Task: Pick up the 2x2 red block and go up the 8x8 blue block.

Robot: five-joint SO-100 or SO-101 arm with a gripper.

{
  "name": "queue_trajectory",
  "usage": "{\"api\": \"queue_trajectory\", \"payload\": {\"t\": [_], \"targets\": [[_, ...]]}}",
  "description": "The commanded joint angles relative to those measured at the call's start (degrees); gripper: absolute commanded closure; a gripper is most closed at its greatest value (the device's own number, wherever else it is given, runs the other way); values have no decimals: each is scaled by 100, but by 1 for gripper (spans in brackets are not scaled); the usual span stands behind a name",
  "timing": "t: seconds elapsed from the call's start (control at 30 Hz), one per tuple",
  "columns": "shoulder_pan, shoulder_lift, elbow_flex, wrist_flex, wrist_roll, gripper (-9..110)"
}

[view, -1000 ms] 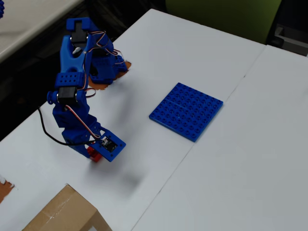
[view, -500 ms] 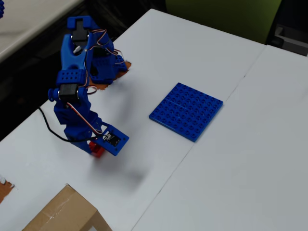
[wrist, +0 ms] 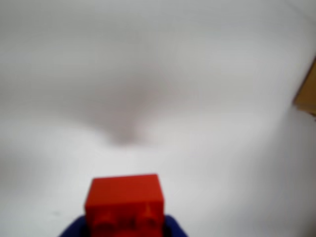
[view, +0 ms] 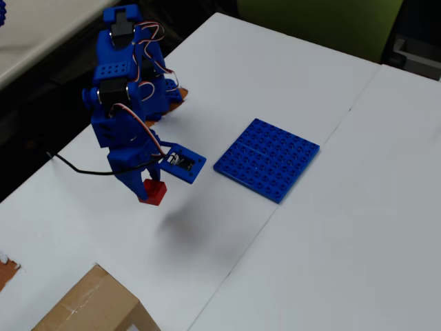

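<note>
A small red 2x2 block (view: 154, 192) is held in my blue gripper (view: 149, 186), which is shut on it and holds it above the white table; its shadow lies on the table to the right below it. In the wrist view the red block (wrist: 124, 200) fills the bottom centre between the blue fingers (wrist: 174, 228). The flat blue 8x8 plate (view: 267, 158) lies on the table to the right of the gripper in the overhead view, well apart from it. The plate is out of the wrist view.
A cardboard box (view: 89, 307) stands at the bottom left of the overhead view; its corner shows at the right edge of the wrist view (wrist: 308, 94). The arm's base (view: 131, 69) is at the upper left. A seam (view: 275, 207) runs across the white table.
</note>
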Motion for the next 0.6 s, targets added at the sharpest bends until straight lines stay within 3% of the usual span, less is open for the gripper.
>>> {"api": "queue_trajectory", "payload": {"t": [0.0, 0.57], "targets": [[-220, 589, -132, 53, -44, 101], [-1758, 1881, 211, 281, -642, 101]]}}
